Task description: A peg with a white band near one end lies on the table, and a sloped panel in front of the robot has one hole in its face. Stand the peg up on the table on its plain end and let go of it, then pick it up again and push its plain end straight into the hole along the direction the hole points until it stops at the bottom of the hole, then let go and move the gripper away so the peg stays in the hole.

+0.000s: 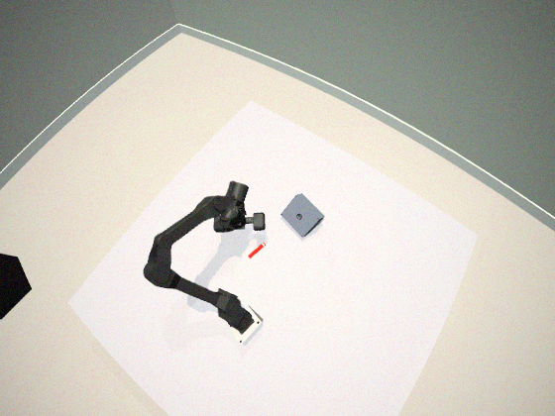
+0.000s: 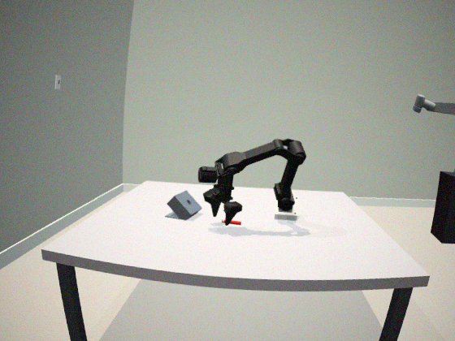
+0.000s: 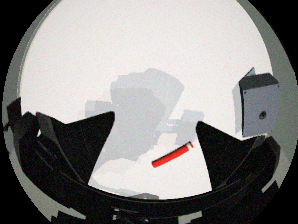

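Note:
The red peg [image 1: 256,252] [image 2: 234,222] [image 3: 170,157] lies on its side on the table [image 1: 347,297] [image 2: 325,252]. Its white-banded end points toward the sloped panel's side, and a fingertip partly covers that end in the exterior view. The blue-grey sloped panel [image 1: 309,210] [image 2: 179,207] [image 3: 254,100] has one dark hole [image 1: 298,216] [image 2: 188,201] [image 3: 263,115] in its face. My gripper [image 1: 241,223] [image 2: 221,220] [image 3: 157,120] is wide open and empty, pointing down above the table. In the wrist view the peg shows between the fingers, nearer the right one.
The arm's white base [image 1: 253,329] [image 2: 286,216] stands on the table, with the arm arching from it to the gripper. The panel stands beyond the peg, at the right edge of the wrist view. A black block [image 1: 12,287] [image 2: 444,211] stands away from the table.

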You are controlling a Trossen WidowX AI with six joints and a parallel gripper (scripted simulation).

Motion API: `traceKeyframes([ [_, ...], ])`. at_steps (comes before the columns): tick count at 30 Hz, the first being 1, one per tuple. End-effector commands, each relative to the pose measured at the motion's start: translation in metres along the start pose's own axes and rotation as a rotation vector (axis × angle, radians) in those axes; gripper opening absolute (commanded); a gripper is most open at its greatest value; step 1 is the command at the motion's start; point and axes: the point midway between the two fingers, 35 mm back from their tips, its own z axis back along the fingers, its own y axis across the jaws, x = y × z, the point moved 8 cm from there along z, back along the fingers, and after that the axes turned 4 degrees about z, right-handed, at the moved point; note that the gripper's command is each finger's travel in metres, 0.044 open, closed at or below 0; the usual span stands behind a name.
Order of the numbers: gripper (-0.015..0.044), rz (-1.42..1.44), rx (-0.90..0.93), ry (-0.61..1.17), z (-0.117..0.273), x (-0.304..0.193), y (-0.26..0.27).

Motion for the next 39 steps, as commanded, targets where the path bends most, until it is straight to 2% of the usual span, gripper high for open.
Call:
traceKeyframes([
  [1,0.0440,-0.112,0.004,0.019,0.003,-0.008,-0.013],
  [24,0.0440,-0.849,0.080,0.062,0.036,-0.066,-0.076],
  [39,0.0440,-0.870,0.082,0.062,0.024,-0.067,-0.077],
])
